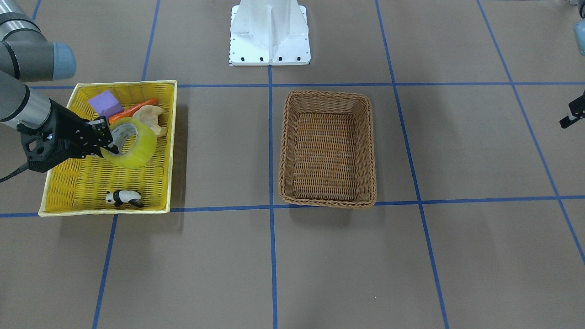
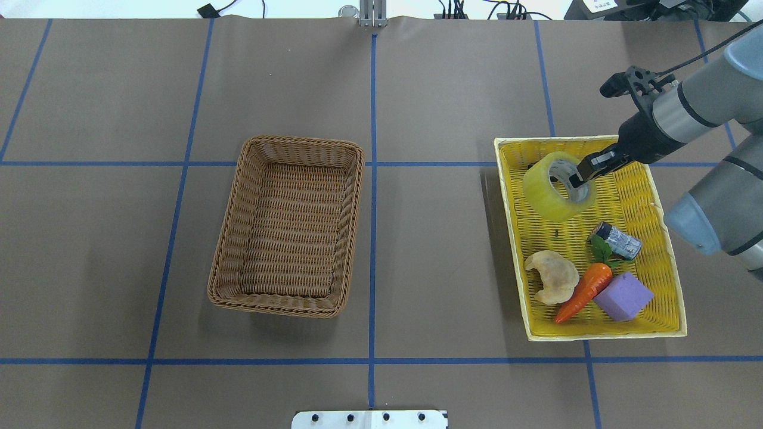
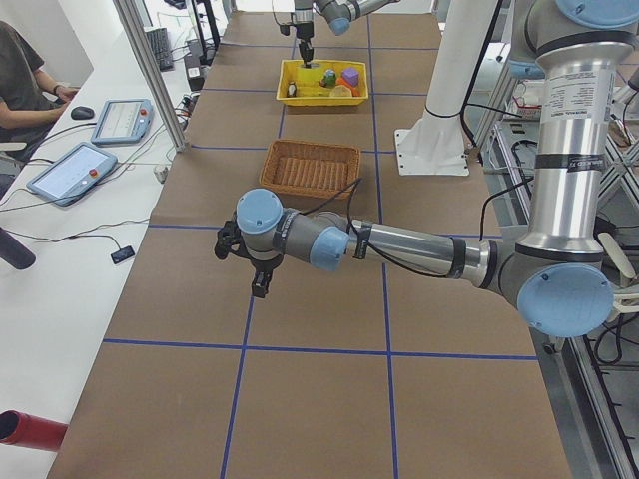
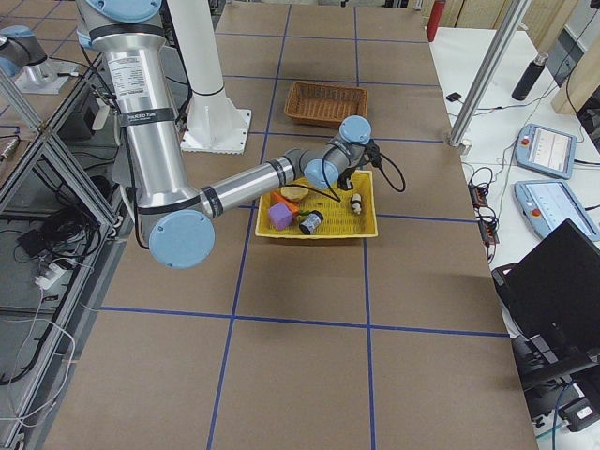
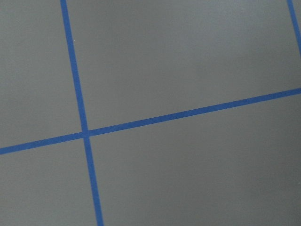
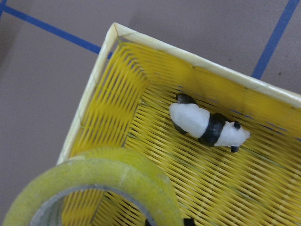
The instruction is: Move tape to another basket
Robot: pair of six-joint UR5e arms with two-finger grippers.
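The tape (image 1: pixel 135 147), a yellow-green roll with a grey core, hangs tilted well above the floor of the yellow tray (image 1: pixel 105 211). My right gripper (image 1: pixel 109 144) is shut on the roll's wall, one finger inside the core and one outside. The same grip shows in the overhead view, gripper (image 2: pixel 578 176) on tape (image 2: pixel 549 192), and the roll fills the right wrist view's lower left (image 6: pixel 108 174). The brown wicker basket (image 1: pixel 327 203) stands empty mid-table (image 2: pixel 286 307). My left gripper (image 1: pixel 573 114) hovers far off over bare table; its jaws are unclear.
The yellow tray (image 2: pixel 602 333) also holds a toy panda (image 1: pixel 123 197), a purple block (image 2: pixel 623 296), a carrot (image 2: pixel 581 292), a bread-like piece (image 2: pixel 553 275) and a small can (image 2: pixel 620 240). The white robot base (image 1: pixel 269 32) stands behind the basket.
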